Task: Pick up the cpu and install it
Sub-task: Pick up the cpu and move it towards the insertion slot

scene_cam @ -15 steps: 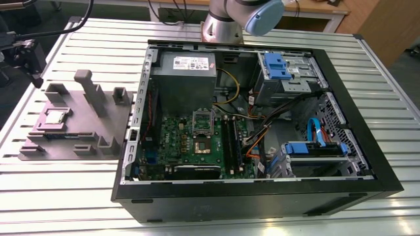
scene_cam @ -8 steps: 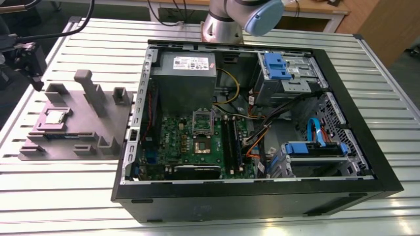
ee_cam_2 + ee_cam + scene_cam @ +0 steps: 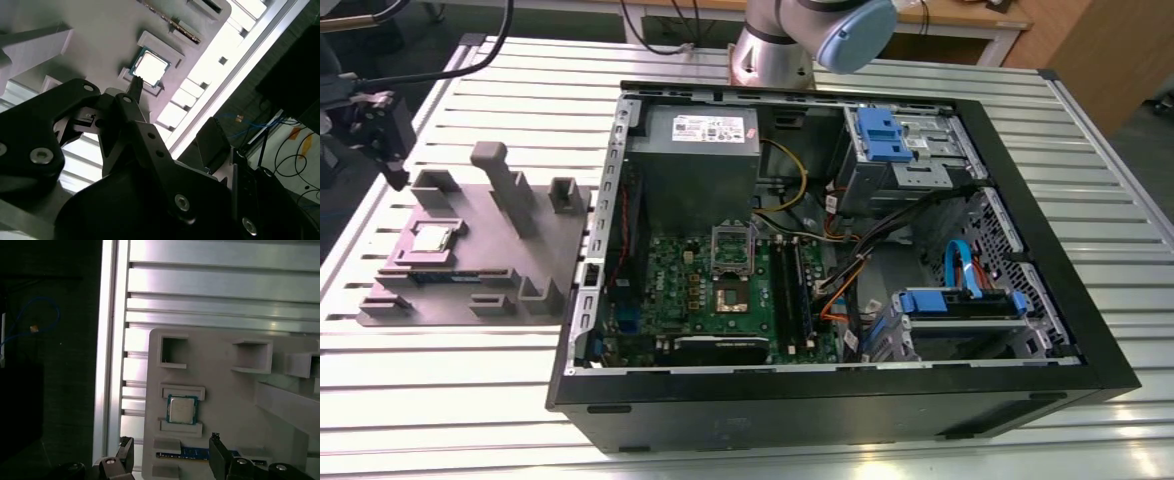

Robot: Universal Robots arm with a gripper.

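Hand part open, empty, apart fr. cpu in grey tray; exterior view adds open PC case beside tray, on worktop.

Small square cpu, silver-grey top w/ thin green edge, lies flat in a recess of the pale grey plastic holder block on the ribbed aluminium table, w/ the black gripper in the fgnd, one thin fingertip overlapping the chip's edge, contact unclear.

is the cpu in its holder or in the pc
In its holder: the cpu lies flat between two of its raised lips, open fingers clear of it.
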